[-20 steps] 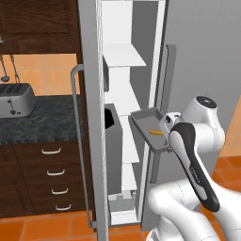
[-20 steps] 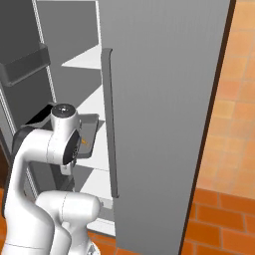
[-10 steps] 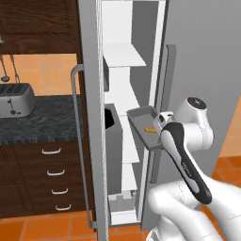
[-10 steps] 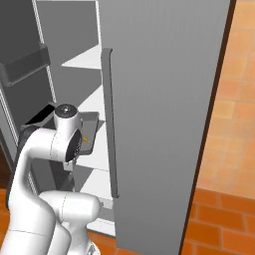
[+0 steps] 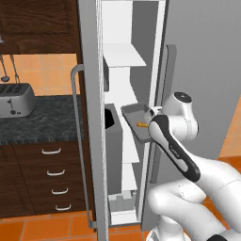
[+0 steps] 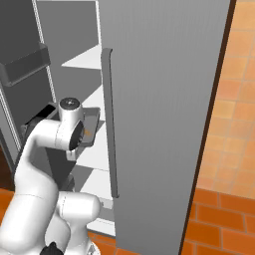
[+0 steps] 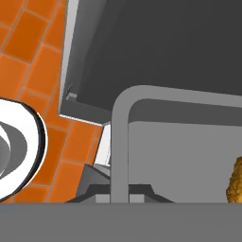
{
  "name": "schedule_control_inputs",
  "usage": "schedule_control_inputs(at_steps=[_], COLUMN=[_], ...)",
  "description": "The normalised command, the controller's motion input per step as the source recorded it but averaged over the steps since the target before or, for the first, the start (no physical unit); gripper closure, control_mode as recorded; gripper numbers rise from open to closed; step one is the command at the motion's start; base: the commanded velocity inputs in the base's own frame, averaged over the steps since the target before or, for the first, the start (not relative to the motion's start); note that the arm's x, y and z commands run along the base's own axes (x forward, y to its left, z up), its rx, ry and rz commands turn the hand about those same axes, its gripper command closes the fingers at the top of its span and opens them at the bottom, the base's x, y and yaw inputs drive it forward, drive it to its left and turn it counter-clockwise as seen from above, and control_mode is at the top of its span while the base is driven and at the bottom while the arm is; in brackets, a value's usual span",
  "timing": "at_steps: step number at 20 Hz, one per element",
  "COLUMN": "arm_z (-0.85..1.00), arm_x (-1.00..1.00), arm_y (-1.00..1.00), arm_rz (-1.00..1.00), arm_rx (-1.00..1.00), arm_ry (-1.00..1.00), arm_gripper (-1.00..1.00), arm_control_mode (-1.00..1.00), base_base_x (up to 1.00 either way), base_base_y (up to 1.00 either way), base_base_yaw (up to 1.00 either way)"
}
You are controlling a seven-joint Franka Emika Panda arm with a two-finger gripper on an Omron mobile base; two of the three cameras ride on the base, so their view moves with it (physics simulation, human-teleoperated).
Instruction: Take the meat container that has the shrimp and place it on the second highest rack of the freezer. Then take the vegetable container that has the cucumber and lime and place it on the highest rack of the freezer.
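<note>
The meat container (image 5: pixel 134 114) is a flat grey tray with the small orange shrimp (image 5: pixel 141 124) lying in it. My gripper (image 5: pixel 149 127) is shut on its near rim, mostly hidden behind my forearm. The tray hangs tilted at mid height, its far end reaching into the freezer (image 5: pixel 123 56) between the white shelves. From the right base view the container (image 6: pixel 91 119) and the shrimp (image 6: pixel 87 133) sit just beyond my wrist, left of the freezer's bar handle (image 6: pixel 110 124). In the hand view the tray's rim (image 7: pixel 122 142) curves across, with the shrimp (image 7: pixel 235 182) at the right edge.
A grey door panel (image 6: pixel 164 99) stands close on my right. The open door (image 5: pixel 89 117) with its handle (image 5: pixel 77 141) is on the left, carrying a dark bin (image 6: pixel 25 64). A dark counter with a toaster (image 5: pixel 16 99) and drawers (image 5: pixel 54 179) lies further left.
My arm has carried the tray with the shrimp left and slightly up, from in front of the door edge into the freezer opening. The grip stays shut.
</note>
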Motion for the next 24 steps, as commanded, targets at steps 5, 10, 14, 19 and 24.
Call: schedule_control_inputs(at_steps=[5, 10, 14, 19, 24], arm_z=[0.36, 0.05, 0.0, 0.0, 0.0], arm_x=[0.06, 0.31, 0.36, 0.37, 0.46], arm_y=[0.02, 0.07, 0.07, 0.13, 0.13], arm_rz=[0.0, 0.0, 0.0, 0.0, -0.03], arm_rx=[0.0, 0.0, 0.0, 0.0, 0.0], arm_ry=[0.0, 0.0, 0.0, 0.0, 0.0], arm_gripper=[1.0, 1.0, 1.0, 1.0, 1.0], arm_control_mode=[-1.0, -1.0, -1.0, -1.0, -1.0], base_base_x=[0.0, 0.0, 0.0, 0.0, 0.0], base_base_y=[0.0, 0.0, 0.0, 0.0, 0.0], base_base_yaw=[0.0, 0.0, 0.0, 0.0, 0.0])
